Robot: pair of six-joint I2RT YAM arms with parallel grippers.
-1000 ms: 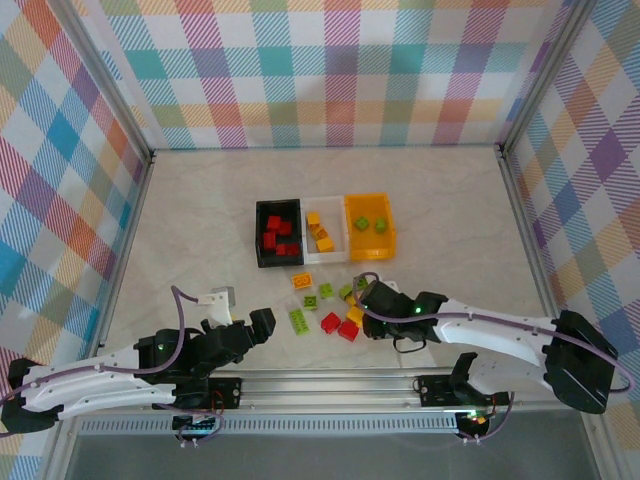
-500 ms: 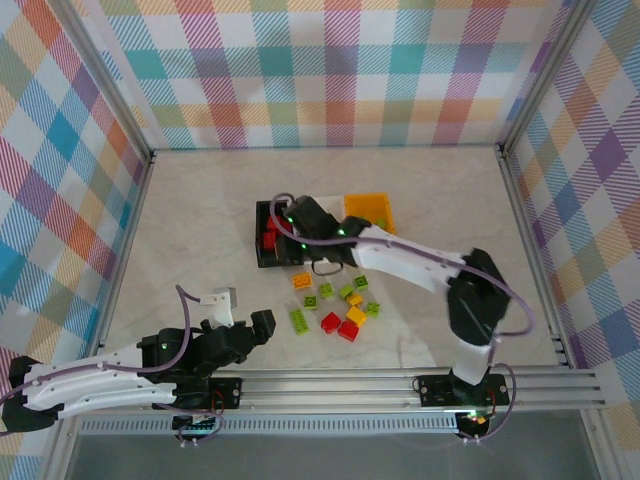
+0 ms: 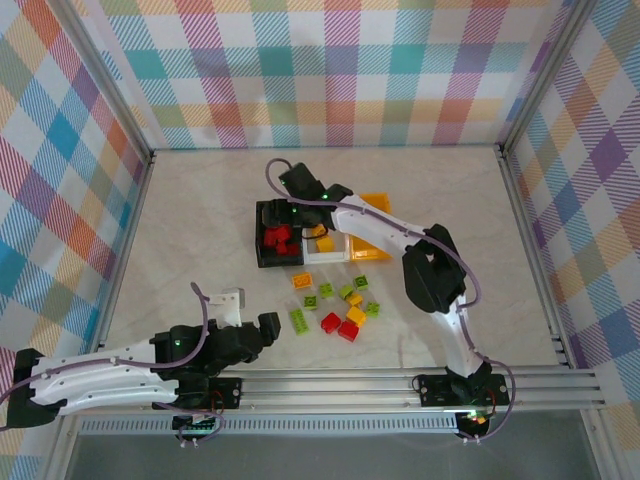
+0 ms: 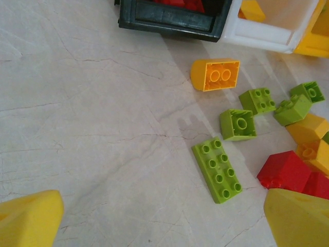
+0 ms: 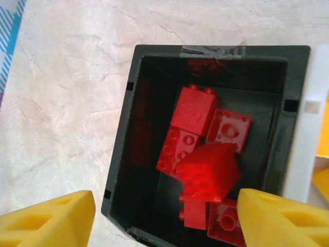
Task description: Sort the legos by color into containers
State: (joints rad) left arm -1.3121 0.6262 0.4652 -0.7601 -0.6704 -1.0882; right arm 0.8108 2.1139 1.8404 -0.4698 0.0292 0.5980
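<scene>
My right gripper (image 5: 164, 216) hangs open over the black container (image 5: 121, 144), its yellow fingers (image 5: 51, 216) wide apart. A blurred red lego (image 5: 211, 172) is loose between them, above several red legos in that bin. In the top view the right gripper (image 3: 290, 205) reaches over the black container (image 3: 262, 245), beside the white container (image 3: 325, 256) and the orange container (image 3: 372, 252). My left gripper (image 4: 162, 221) is open and low over bare table, left of a long green lego (image 4: 218, 170). Loose orange (image 4: 218, 75), green (image 4: 238, 124) and red (image 4: 282, 170) legos lie ahead of it.
The loose pile (image 3: 335, 305) sits between the bins and the near rail (image 3: 330, 385). Yellow legos lie in the white bin (image 4: 262, 33). Checkered walls close the table on three sides. Open tabletop lies left of the pile.
The right arm swung from the loose pile up to the black bin, and its jaws have opened, letting the red lego go. The left arm crept slightly forward.
</scene>
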